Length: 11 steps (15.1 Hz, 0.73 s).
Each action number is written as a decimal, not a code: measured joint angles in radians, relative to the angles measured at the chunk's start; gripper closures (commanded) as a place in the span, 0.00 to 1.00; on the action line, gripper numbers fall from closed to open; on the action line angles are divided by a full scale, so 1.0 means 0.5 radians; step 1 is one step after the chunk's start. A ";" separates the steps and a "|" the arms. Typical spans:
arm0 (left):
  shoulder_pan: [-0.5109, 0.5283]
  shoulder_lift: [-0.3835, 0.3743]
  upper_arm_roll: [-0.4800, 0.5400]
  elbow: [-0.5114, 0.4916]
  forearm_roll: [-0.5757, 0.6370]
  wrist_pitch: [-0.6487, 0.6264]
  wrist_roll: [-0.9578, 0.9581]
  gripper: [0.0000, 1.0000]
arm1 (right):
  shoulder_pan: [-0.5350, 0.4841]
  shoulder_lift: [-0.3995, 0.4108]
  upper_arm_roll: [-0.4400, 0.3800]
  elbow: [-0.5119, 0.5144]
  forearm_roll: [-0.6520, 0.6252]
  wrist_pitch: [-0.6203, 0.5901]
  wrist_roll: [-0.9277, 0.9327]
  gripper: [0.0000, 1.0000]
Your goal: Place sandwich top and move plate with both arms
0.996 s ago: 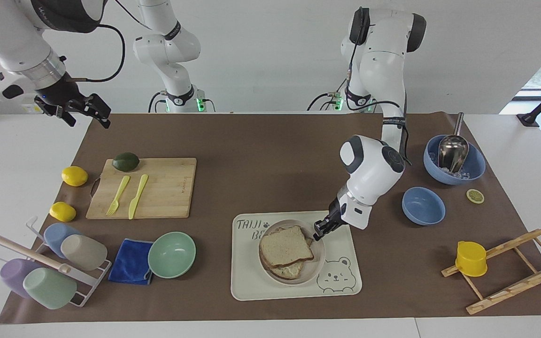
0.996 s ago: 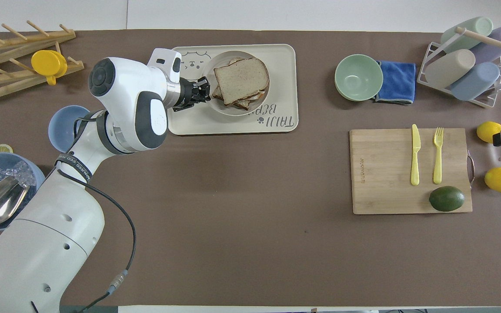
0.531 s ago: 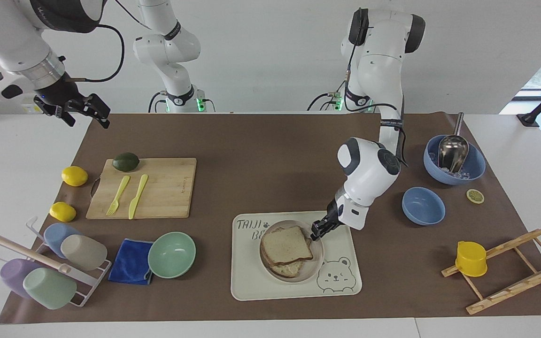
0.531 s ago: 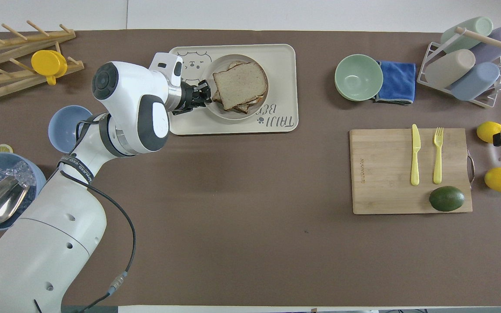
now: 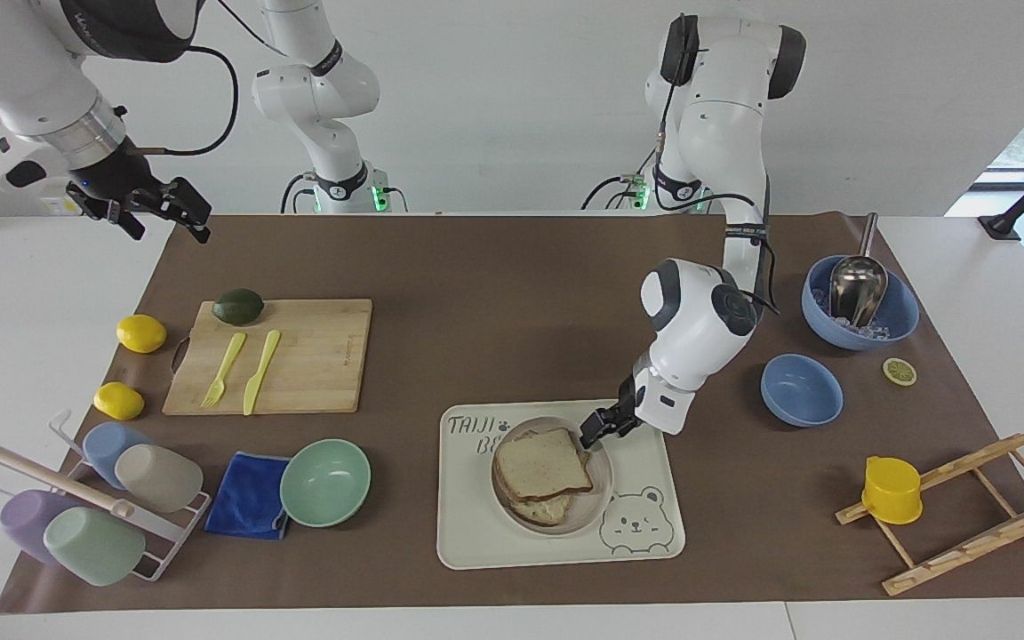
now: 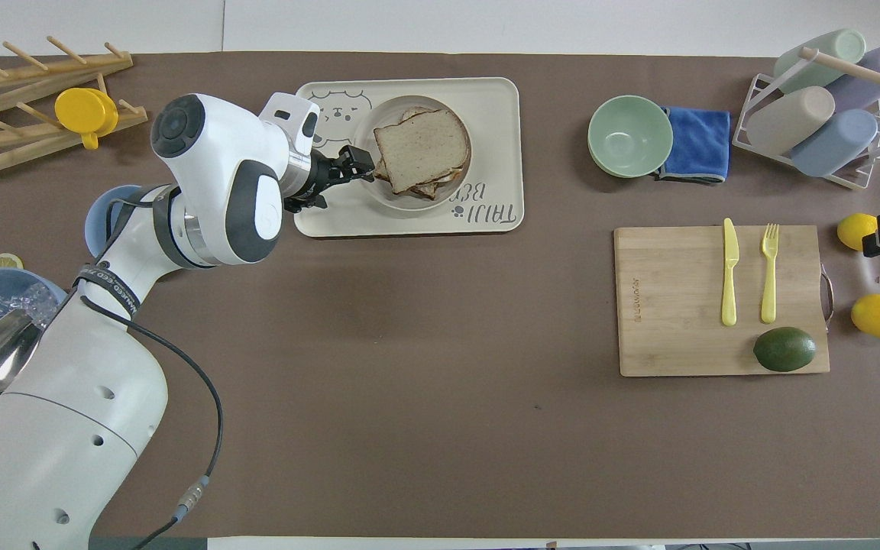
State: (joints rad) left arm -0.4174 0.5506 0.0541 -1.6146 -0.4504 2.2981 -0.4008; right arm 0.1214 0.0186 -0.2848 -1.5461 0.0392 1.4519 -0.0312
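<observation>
Left gripper (image 5: 590,436): low over the plate's rim on the edge nearer the robots, at the corner of the sandwich top. Released or clenched: released.
Right gripper (image 5: 170,209): up in the air over the table's edge at the right arm's end; this arm waits. Grip state: open, empty.
Key relation: sandwich top (image 5: 540,463) lies just beside the left gripper, away from the robots and slightly toward the right arm's end. The left arm is by far the nearer arm; the right is well apart.
Sandwich top, location: flat on the stack of lower bread slices (image 5: 548,509), which sits in the plate.
Sandwich top, shape: squarish slice of light brown wholemeal bread with a darker crust and a speckled, matt crumb. No marked long axis; its edges sit askew to the tray's sides.
Plate (image 5: 599,508): small, round, beige-grey, smooth, with a shallow rim; bare rim shows around the bread.
Tray (image 5: 476,533): cream, rectangular, with rounded corners and a bear drawing on the edge farthest from the robots. The plate rests on it.
Stage (judgement): top slice looks placed; the plate move is not begun.
Next (judgement): the left arm backs away from the plate, and the right arm can stay where it is.
Risk (judgement): the shallow, smooth rim offers little purchase, and tilting could slide the bread.
</observation>
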 measured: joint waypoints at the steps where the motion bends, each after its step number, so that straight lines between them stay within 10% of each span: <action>1: 0.023 -0.034 0.002 0.001 0.021 -0.049 0.001 0.00 | 0.000 0.000 0.000 0.000 0.000 0.000 0.000 0.00; 11: 0.236 -0.453 0.025 0.004 0.659 -0.591 0.005 0.00 | 0.000 0.000 0.000 0.000 0.000 0.000 0.000 0.00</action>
State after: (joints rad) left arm -0.2994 0.3242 0.0664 -1.6127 -0.1207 2.0026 -0.3983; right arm 0.1214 0.0186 -0.2848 -1.5461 0.0392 1.4519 -0.0312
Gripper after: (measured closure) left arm 0.000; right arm 0.000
